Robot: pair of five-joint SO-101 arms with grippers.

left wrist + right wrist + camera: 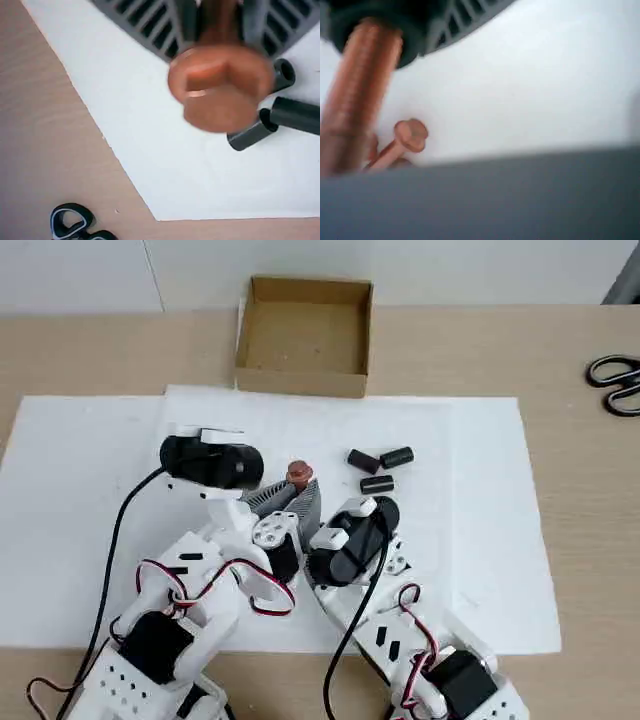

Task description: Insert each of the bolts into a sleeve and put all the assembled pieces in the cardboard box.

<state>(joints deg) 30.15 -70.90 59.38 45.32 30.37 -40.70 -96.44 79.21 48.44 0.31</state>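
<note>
Currently held: your left gripper [288, 496] is clamped on the shaft of a copper-coloured threaded metal bolt [220, 85], just under its flanged head.
Right gripper [325, 520]: close beside that bolt; you cannot tell whether it grips anything.
Handling: judge the bolt rigid and light; the threads give bite, so hold near the head and leave the tip free.
Sleeves: three short black tubular sleeves [377, 484] lie loose nearby and will likely roll.
Spare bolt [407, 137]: lying on the sheet.
Surface: smooth white paper sheet [80, 520] over a pale wooden table [590, 540].
Room: open brown cardboard box [305, 382] beyond the sheet; black-handled scissors [615, 385] well apart.
</note>
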